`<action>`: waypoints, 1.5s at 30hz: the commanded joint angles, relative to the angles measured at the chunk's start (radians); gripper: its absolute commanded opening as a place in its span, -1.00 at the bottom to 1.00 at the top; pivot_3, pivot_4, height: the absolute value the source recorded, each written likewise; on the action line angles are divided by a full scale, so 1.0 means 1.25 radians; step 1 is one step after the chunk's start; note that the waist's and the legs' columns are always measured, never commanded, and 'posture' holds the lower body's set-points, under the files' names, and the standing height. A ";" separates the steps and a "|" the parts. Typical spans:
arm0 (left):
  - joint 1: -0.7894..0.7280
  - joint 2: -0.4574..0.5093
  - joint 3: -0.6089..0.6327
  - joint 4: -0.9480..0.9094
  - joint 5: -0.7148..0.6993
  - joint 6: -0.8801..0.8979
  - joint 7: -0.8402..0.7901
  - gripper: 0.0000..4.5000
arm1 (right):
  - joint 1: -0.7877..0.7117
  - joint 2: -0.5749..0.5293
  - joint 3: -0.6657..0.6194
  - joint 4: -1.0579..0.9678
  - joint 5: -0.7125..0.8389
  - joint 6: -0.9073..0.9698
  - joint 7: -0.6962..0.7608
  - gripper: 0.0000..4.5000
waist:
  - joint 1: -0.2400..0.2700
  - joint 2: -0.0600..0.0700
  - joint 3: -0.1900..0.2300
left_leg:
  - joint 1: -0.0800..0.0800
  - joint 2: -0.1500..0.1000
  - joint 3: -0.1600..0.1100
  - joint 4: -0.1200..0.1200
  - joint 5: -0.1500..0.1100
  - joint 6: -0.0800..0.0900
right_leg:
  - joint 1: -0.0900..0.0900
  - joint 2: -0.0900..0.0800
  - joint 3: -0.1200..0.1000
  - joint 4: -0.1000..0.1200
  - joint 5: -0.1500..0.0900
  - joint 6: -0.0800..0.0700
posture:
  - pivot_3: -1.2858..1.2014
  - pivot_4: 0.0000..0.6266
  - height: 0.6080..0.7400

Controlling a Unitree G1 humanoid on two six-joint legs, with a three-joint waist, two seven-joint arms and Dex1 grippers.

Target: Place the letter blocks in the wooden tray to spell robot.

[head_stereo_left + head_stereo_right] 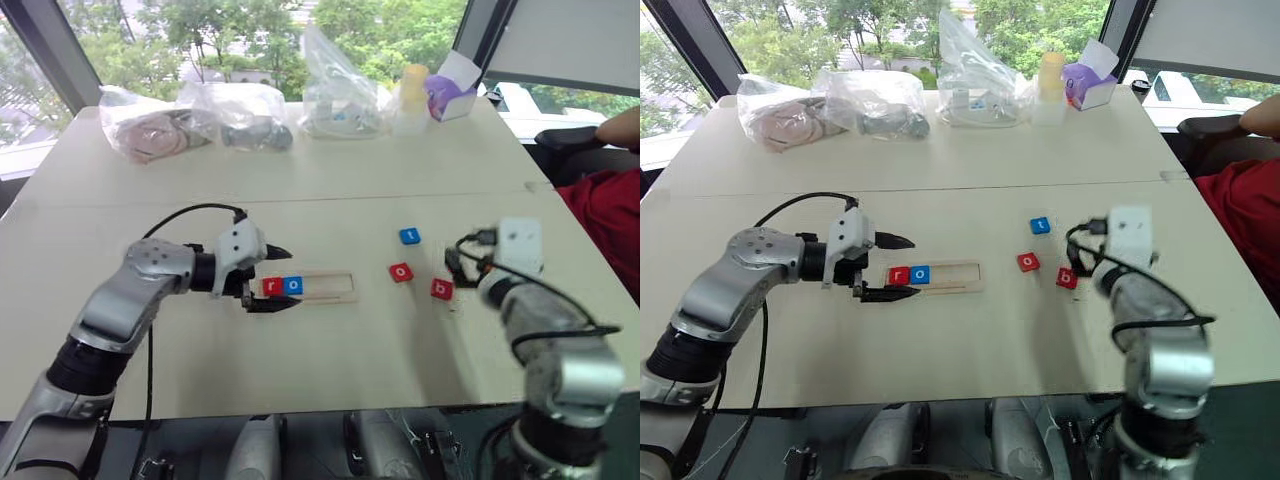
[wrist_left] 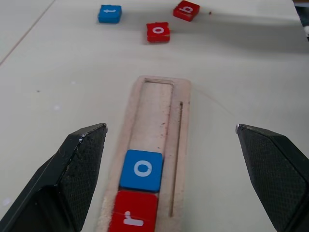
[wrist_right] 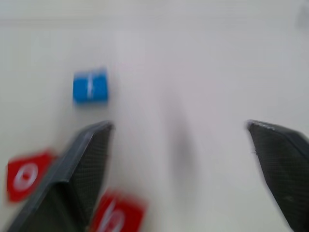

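Red r block point(image 1: 271, 286) — blue o block point(image 1: 293, 285) — light-wood tray point(image 1: 335, 285).

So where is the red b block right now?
In the head views, the red b block lies loose on the table, right of the red o block, beside the right gripper.

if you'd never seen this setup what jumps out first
The wooden tray mid-table already holds a red r block and a blue o block at its left end, with the left end effector open around that end. To the right, loose on the table, lie a blue t block, a red o block and a red b block, near the open right end effector.
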 commanded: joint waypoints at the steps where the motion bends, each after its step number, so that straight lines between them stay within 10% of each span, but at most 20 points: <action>1: -0.012 0.020 0.021 -0.019 -0.028 0.003 -0.037 1.00 | 0.037 -0.204 0.042 0.180 0.040 -0.287 0.319 0.99 | 0.001 0.000 0.001 | 0.000 0.000 0.000 0.000 0.000 0.000 | 0.000 0.000 -0.001 0.000 0.000 0.000 | 0.03 -0.52 1.00; 7: -0.009 0.054 0.029 -0.072 -0.065 0.040 -0.069 1.00 | 0.092 -0.361 0.076 0.467 0.041 -0.696 0.591 0.99 | 0.003 -0.001 0.001 | 0.000 0.000 0.000 -0.001 -0.001 0.002 | 0.003 0.000 -0.001 -0.005 -0.001 0.002 | 0.03 -0.52 1.00; 26: 0.034 0.121 0.064 -0.086 -0.081 0.053 -0.076 1.00 | 0.019 -0.357 0.201 0.669 0.013 -0.856 0.731 0.99 | 0.008 0.000 0.001 | 0.001 0.000 0.000 0.001 -0.001 0.002 | 0.005 -0.001 0.000 -0.005 0.000 0.002 | 0.03 -0.52 1.00; 34: 0.043 0.125 0.071 -0.079 -0.070 0.046 -0.069 1.00 | -0.001 -0.343 0.213 0.715 0.013 -0.876 0.748 -0.49 | 0.005 0.000 0.001 | 0.003 0.001 0.000 0.001 -0.001 0.002 | 0.006 -0.001 0.000 -0.005 0.000 0.001 | 0.03 -0.52 1.00; 45: 0.066 0.200 0.152 0.046 -0.049 0.001 -0.085 1.00 | -0.196 -0.204 0.305 0.502 0.125 -0.627 0.751 -0.48 | -0.003 0.000 0.002 | 0.005 0.001 0.000 0.001 -0.001 0.002 | 0.005 0.000 0.001 0.001 0.000 0.001 | 0.03 -0.52 1.00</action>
